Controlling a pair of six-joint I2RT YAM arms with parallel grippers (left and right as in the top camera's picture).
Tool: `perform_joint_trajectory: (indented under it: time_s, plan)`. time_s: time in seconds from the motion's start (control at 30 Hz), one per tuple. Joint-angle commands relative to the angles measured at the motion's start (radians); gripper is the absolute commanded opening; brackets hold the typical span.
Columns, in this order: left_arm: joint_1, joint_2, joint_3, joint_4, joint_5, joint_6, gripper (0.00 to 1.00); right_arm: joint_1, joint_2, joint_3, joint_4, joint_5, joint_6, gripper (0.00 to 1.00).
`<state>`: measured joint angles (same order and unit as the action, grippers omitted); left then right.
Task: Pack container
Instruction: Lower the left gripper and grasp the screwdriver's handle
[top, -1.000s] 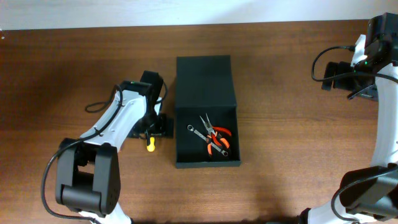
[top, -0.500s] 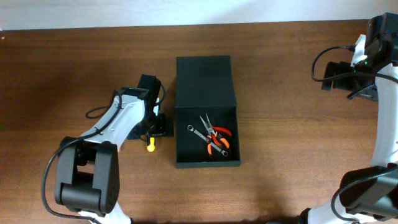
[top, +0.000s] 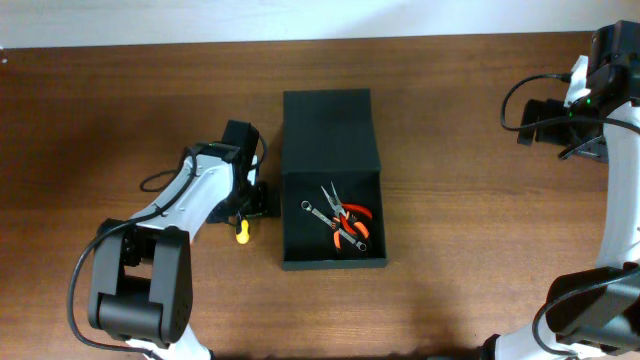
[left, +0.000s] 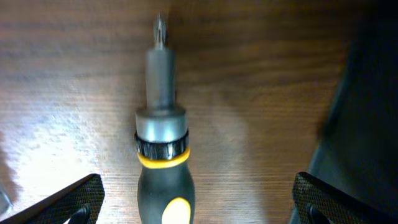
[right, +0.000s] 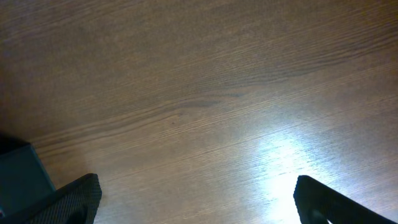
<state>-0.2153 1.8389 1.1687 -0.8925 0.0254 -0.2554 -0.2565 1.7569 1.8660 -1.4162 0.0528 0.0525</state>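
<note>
Where the dark wood-grain desk (top: 470, 230) shows widest in the overhead view, the container (top: 332, 262) sits near its middle, a matte green-black rectangular box with its flat flap lid (top: 328, 130) folded back toward the far edge. In the open compartment lie a pair of orange-handled pliers (top: 352, 224) and a slim silvery wrench (top: 318, 214), the two overlapping. Just beside the container's left wall lies a screwdriver (left: 163, 155) on the bare desk: a black handle with yellow accents, a ribbed metal collar with a yellow ring, a grey cylindrical shaft and a small cross-point bit. The left tool (left: 196, 202) hangs low over it with its jaws spread wide, one dark textured fingertip (left: 81, 196) on each side of the handle and neither touching it, so it has hold of nothing; the container's dark side shows blurred at the right edge of that wrist view. The right tool (right: 196, 199) is well apart, near the desk's far right corner, its jaws likewise fully apart and empty above glossy bare wood with a bright glare patch.
</note>
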Motion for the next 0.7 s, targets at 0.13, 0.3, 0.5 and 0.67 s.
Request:
perform_joint_trajectory:
  time_s: [0.13,0.3,0.5,0.67]
  plan:
    - [0.009,0.012,-0.024,0.013,-0.006,0.001,0.99,-0.006,-0.008,0.002,0.0,0.009,0.008,0.99]
    - [0.009,0.013,-0.024,0.026,-0.006,0.01,0.99,-0.006,-0.008,0.002,0.0,0.009,0.008,0.99]
    - [0.039,0.014,-0.024,0.035,-0.006,0.01,0.99,-0.006,-0.008,0.002,0.0,0.009,0.008,0.99]
    - [0.071,0.014,-0.024,0.032,-0.005,0.042,0.99,-0.006,-0.008,0.002,0.0,0.009,0.008,0.99]
